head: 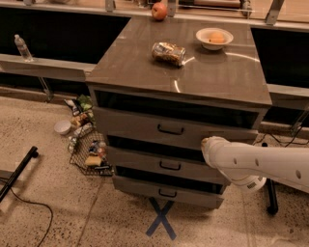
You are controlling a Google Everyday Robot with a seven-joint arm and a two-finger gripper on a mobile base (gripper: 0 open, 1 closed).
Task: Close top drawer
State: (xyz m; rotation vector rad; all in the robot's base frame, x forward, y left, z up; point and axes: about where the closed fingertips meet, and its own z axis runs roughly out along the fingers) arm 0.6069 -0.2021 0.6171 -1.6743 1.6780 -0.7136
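Note:
The top drawer point(140, 126) of the grey cabinet is the uppermost of three, with a flat grey front and a small black handle point(170, 130). It stands out a little from the cabinet, and a dark gap shows above its front. My gripper point(206, 144) is at the tip of the white arm that comes in from the right. It rests against the right part of the top drawer's front, to the right of the handle. The two lower drawers point(161, 165) also stand slightly out.
On the cabinet top point(135, 67) lie a can point(168, 52), a bowl point(214, 37) and an apple point(159, 10). A wire basket of litter point(89, 153) sits on the floor at the left. A blue tape X point(161, 224) marks the floor in front. A black pole point(19, 170) lies at far left.

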